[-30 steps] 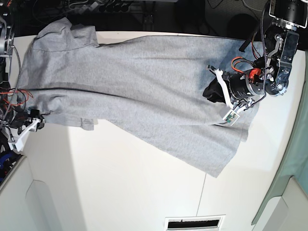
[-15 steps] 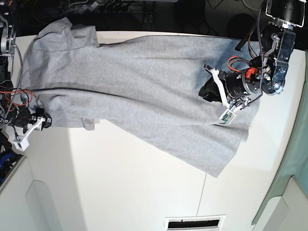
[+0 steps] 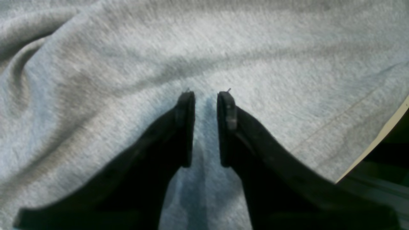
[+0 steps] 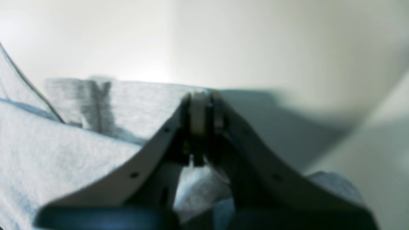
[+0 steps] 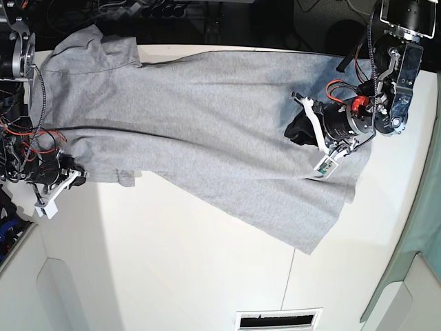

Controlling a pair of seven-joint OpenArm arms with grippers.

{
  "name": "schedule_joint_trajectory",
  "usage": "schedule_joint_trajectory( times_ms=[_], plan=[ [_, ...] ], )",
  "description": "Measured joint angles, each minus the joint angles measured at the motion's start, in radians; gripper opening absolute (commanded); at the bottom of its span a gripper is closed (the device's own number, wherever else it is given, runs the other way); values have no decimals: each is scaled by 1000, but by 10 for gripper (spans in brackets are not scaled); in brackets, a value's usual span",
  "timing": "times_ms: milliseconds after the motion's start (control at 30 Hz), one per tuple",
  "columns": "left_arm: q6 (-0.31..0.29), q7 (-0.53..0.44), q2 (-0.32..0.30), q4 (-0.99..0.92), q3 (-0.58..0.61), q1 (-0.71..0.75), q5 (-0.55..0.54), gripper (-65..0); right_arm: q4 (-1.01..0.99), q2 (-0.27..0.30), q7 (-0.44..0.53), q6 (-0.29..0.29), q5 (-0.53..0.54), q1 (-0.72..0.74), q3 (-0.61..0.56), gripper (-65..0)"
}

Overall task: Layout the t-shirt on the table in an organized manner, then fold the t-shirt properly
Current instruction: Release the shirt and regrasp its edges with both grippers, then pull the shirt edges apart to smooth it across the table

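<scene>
- Base view: mounted overhead, facing straight down, far enough to take in nearly the whole table [image 5: 172, 255] and the full t-shirt [image 5: 207, 124].
- Left wrist view: close range, looking along the left gripper [image 3: 206, 95] toward 12 o'clock, down onto cloth; this patch appears at 3 o'clock in the base view.
- Right wrist view: close, low, blurred, facing past the right gripper [image 4: 203, 102] across the tabletop; it shares the shirt edge at 9 o'clock in the base view.

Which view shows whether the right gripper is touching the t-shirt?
Touching. The right wrist view shows the right gripper with its fingers pressed shut on a fold of the t-shirt's edge.
</scene>
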Motion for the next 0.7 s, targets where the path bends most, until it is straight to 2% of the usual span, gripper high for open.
schedule_joint_trajectory(
  times_ms=[67, 100, 300, 700],
  plan=[
    [0, -2, 0, 0, 0, 11, 0, -639, 0, 0, 10, 0, 0, 0, 0, -650],
    [0, -7, 0, -2, 0, 18, 0, -650, 0, 0, 14, 0, -1, 0, 0, -650],
    [0, -31, 0, -54, 0, 66, 0, -650, 34, 7, 66, 0, -14, -3, -1, -650],
    [-28, -79, 0, -171, -2, 68, -18, -650, 107, 31, 72, 0, -13, 119, -1, -650]
  ],
)
